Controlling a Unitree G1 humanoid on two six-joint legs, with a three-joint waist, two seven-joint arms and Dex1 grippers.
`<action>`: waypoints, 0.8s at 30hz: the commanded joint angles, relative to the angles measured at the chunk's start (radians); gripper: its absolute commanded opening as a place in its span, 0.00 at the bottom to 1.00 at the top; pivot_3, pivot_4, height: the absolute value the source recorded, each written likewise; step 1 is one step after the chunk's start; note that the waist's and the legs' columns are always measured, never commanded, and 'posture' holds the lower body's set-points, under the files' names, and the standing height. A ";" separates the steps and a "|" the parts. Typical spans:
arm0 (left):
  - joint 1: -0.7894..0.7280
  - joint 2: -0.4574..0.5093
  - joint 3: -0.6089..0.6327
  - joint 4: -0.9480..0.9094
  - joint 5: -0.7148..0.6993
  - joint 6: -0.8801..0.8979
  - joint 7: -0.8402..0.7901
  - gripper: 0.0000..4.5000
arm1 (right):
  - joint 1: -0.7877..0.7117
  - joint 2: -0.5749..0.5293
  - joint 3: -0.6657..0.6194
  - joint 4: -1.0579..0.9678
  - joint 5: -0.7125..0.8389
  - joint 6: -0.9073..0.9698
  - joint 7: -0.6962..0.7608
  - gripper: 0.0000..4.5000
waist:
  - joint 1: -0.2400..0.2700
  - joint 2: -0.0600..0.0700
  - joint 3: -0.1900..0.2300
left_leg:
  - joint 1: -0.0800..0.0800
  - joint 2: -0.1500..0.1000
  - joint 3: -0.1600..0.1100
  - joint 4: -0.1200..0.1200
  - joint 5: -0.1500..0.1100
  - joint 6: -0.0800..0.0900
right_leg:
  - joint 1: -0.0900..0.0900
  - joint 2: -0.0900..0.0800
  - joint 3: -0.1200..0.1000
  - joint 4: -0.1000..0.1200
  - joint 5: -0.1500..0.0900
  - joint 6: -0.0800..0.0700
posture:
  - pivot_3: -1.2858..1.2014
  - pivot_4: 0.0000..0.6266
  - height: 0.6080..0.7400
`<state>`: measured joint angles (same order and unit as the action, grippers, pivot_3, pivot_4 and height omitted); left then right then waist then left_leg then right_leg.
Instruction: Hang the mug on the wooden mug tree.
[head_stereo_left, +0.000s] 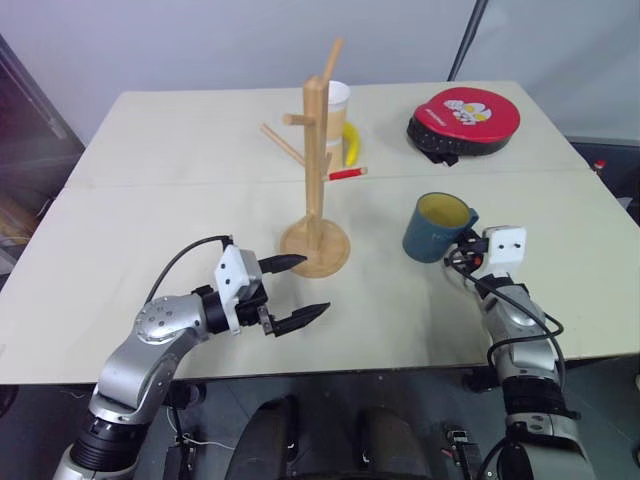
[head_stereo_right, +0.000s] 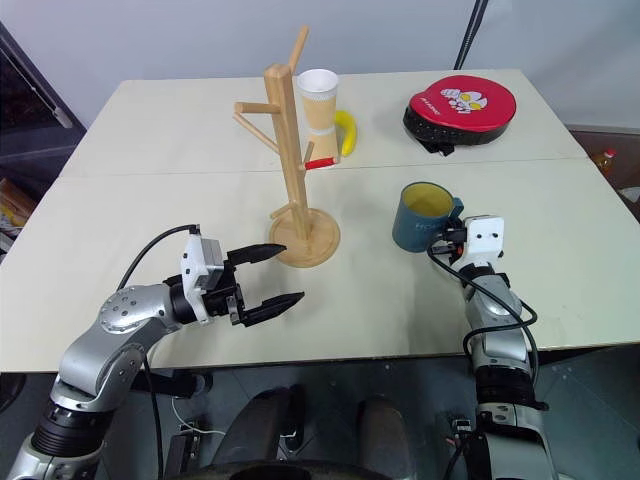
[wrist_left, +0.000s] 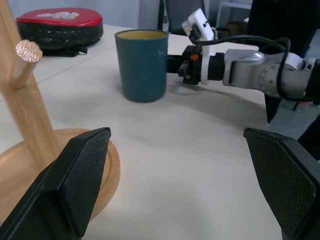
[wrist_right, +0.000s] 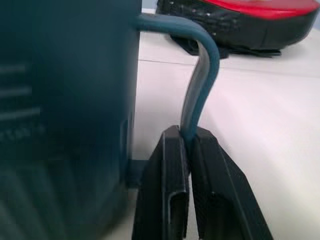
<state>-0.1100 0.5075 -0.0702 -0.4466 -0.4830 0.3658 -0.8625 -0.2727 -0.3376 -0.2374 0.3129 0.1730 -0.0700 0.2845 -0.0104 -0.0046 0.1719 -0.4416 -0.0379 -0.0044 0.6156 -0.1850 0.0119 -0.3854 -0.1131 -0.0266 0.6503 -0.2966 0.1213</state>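
Pale tables, plain wall

Two cream tables (head_stereo_left: 180, 190) pushed together w/ seam across; grey-white wall (head_stereo_left: 200, 45) behind, dark floor (head_stereo_left: 330, 395) in front, dark pole (head_stereo_left: 468, 40) leaning at back right.

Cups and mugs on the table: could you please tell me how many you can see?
2. The mug stands on the near right of the table, its handle pinched by the right claw. A paper cup stands farther back, behind the wooden mug tree. Others could be hidden.

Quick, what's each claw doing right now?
Left claw: open, holding nothing.
Right claw: closed on the mug handle.
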 joint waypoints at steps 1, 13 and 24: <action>-0.007 0.005 0.007 -0.028 -0.005 -0.014 0.004 1.00 | 0.021 -0.031 0.002 -0.102 0.002 -0.010 0.029 0.01 | -0.001 0.000 0.000 | 0.000 0.000 0.000 0.000 0.000 0.000 | 0.000 0.000 0.000 0.000 0.000 0.000 | 0.52 0.24 1.00; -0.025 0.028 0.109 0.000 -0.069 0.002 0.001 1.00 | -0.032 -0.363 0.189 -0.585 -0.061 0.056 0.390 0.01 | 0.000 0.002 0.001 | 0.000 0.001 0.000 0.000 0.000 0.000 | -0.001 0.000 0.000 0.000 0.000 0.000 | 0.52 0.24 1.00; -0.054 0.035 0.182 -0.044 -0.195 0.069 0.049 1.00 | -0.270 -0.357 0.257 -0.527 -0.060 0.121 0.482 0.01 | 0.008 -0.001 0.003 | -0.001 0.000 -0.001 0.001 0.000 0.000 | 0.000 -0.004 -0.001 -0.002 0.000 0.000 | 0.52 0.24 1.00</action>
<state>-0.1577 0.5334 0.0759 -0.4471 -0.6445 0.4287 -0.8202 -0.5052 -0.6949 0.0319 -0.2040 0.1015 0.0610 0.7578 -0.0026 -0.0059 0.1748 -0.4428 -0.0375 -0.0049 0.6164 -0.1853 0.0121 -0.3858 -0.1167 -0.0277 0.6487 -0.2966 0.1213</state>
